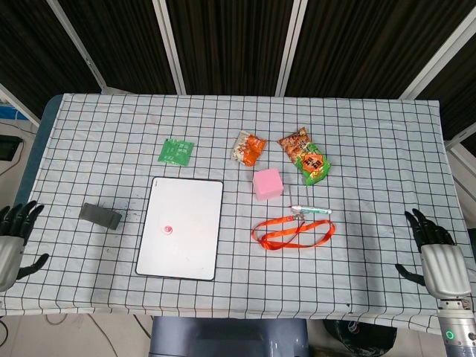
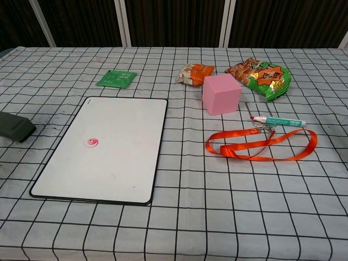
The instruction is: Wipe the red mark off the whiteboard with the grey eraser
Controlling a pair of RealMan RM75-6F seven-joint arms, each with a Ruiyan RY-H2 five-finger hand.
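At table edges, left hand (image 1: 13,242) & right hand (image 1: 437,256) hover, fingers spread.

Bright, even overhead light, both views sharp. Soft short shadows under the pink cube (image 2: 221,94) and snack bags (image 2: 260,72). No glare on whiteboard (image 2: 103,147). Far background dark. Slight edge distortion in chest view.

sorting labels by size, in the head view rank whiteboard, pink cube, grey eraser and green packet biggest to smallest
1. whiteboard, by far the largest
2. grey eraser
3. pink cube and green packet: they look about alike, too close to rank
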